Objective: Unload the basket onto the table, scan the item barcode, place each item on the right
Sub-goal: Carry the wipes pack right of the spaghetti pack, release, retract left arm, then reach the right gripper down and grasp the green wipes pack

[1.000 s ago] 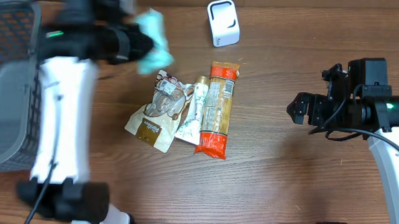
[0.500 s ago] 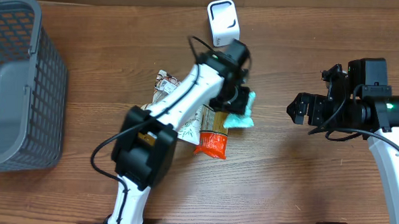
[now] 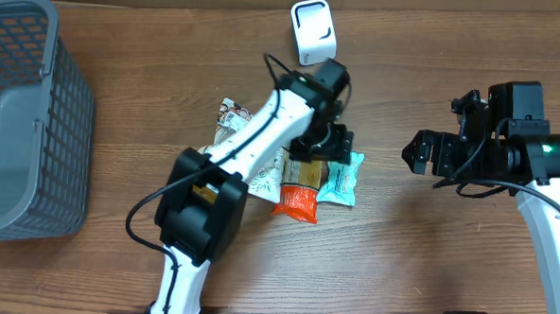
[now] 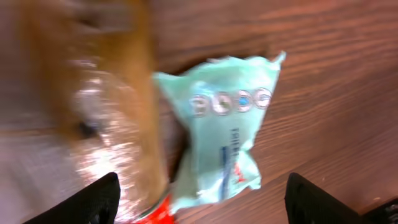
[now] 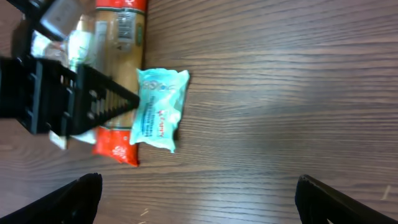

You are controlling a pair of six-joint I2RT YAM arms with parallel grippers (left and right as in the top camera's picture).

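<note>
While the teal pouch [image 3: 341, 179] lies flat on the counter [image 3: 427, 258], nothing has hold of it.

It's snug against the right edge of the orange pasta pack [image 3: 297, 200]. The left end effector [image 3: 326, 143] hangs over it, fingers spread wide and empty. The right end effector [image 3: 420, 152] is well off to the pasta pack's right, also wide open and empty, and the scanner [image 3: 313, 31] is past its far end. The pouch looks light, squishy and slick, so I'd pinch across the narrow middle. Can't spot the barcode.
</note>
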